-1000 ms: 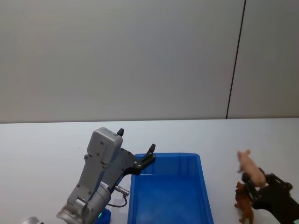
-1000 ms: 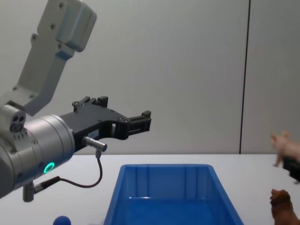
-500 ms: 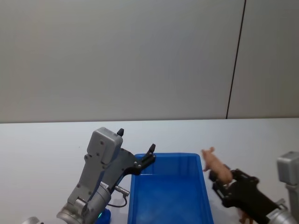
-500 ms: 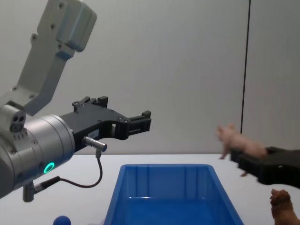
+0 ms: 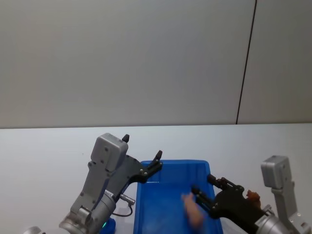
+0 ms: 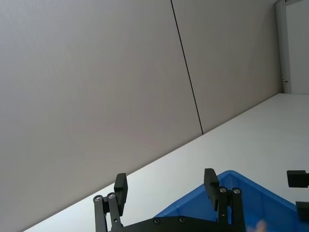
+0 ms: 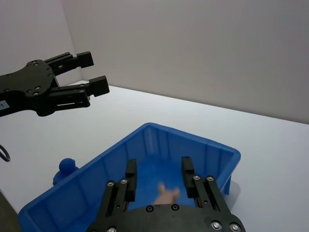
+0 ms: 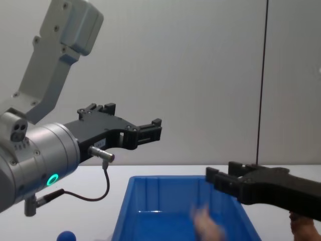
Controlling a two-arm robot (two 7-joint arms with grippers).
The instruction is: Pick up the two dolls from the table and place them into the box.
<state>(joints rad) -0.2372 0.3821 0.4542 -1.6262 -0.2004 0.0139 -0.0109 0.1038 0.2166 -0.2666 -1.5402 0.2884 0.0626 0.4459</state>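
jaws of the right gripper wide apart over the box
nothing held; blurred pink figure loose inside the box; left gripper parted beside the box

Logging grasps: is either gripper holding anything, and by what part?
Nothing held. Right gripper open above the box, pink toy blurred inside it; left gripper open, empty.

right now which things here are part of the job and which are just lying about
Part of the job: blue box; blurred pink figure in it, below the open right hand; brown animal figure on the table right of the box; small deep-blue toy left of it.
Just there: open left hand, idle above the box's far left corner.
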